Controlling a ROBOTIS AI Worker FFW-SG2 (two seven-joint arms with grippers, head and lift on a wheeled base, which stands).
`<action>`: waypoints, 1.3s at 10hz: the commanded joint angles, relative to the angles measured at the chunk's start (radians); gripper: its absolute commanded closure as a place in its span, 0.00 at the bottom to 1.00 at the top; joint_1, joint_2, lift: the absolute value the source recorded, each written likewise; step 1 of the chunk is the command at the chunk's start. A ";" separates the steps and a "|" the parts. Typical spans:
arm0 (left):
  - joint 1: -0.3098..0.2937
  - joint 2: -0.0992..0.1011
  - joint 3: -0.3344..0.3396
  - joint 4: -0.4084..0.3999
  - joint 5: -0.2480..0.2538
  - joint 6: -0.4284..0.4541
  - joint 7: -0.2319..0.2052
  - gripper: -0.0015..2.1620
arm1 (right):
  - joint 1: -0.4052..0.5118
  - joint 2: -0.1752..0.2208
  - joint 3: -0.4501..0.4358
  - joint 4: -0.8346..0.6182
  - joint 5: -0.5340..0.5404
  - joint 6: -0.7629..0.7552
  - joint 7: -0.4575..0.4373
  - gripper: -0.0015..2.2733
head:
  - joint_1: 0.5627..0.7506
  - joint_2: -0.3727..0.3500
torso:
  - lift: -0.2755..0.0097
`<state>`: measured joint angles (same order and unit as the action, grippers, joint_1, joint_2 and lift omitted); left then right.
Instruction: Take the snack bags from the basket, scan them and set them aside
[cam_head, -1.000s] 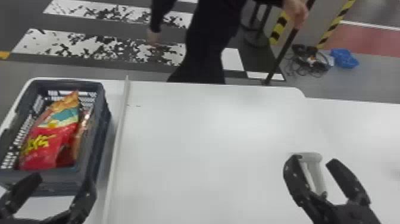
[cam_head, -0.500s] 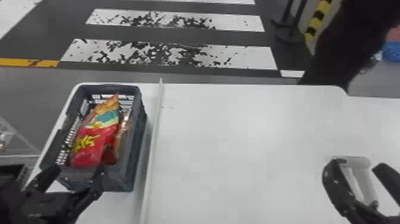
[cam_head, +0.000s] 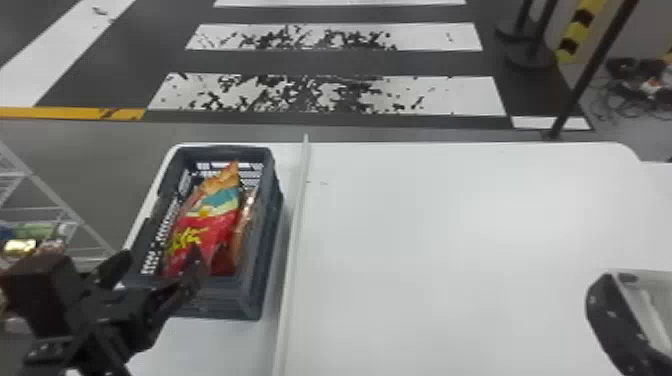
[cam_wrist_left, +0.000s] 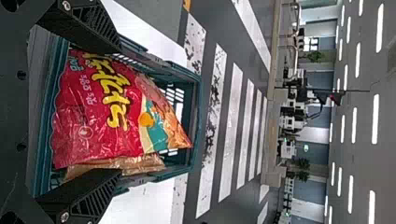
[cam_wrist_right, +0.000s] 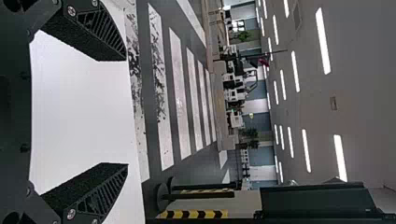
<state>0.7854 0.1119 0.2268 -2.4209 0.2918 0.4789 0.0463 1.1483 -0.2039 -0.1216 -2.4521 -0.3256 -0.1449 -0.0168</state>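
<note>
Left end effector (cam_head: 159, 256): spread, brought closer to snack bags (cam_head: 215, 220) in basket (cam_head: 225, 301) since earlier frame | Right end effector (cam_head: 617, 317): spread above counter (cam_head: 440, 260)

The left arm (cam_head: 37, 287) is matt black and boxy; the left gripper (cam_head: 161, 256) and right gripper (cam_head: 607, 320) have black, wedge-shaped fingers (cam_wrist_right: 100, 198), slant-ribbed sides, grainy pads (cam_wrist_right: 81, 181) and silvery screws (cam_wrist_right: 71, 213).

Above the basket (cam_head: 225, 300) you have open air, but its walls ring the bags, and the red bag (cam_head: 207, 225) crowds the brown one (cam_head: 243, 235) against the right wall. Crossing right, you meet that wall, then the raised strip (cam_head: 295, 225). Past it you have wide bare table (cam_head: 450, 225), up to the pale object (cam_head: 645, 295) near your right gripper (cam_head: 607, 310).
</note>
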 joint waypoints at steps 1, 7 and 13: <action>-0.041 0.000 -0.001 0.017 -0.025 0.033 0.010 0.04 | 0.002 0.000 0.005 -0.002 0.005 0.000 0.000 0.06 | 0.70 0.64 | 0.70; -0.173 0.000 -0.095 0.098 -0.103 0.168 0.049 0.04 | -0.009 -0.014 0.005 0.019 0.002 0.000 0.000 0.06 | 0.70 0.63 | 0.70; -0.241 0.003 -0.119 0.138 -0.146 0.229 0.047 0.07 | -0.027 -0.017 0.003 0.054 -0.006 -0.003 0.000 0.06 | 0.70 0.58 | 0.70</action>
<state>0.5488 0.1143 0.1074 -2.2862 0.1510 0.6933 0.0935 1.1223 -0.2209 -0.1179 -2.3989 -0.3301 -0.1482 -0.0169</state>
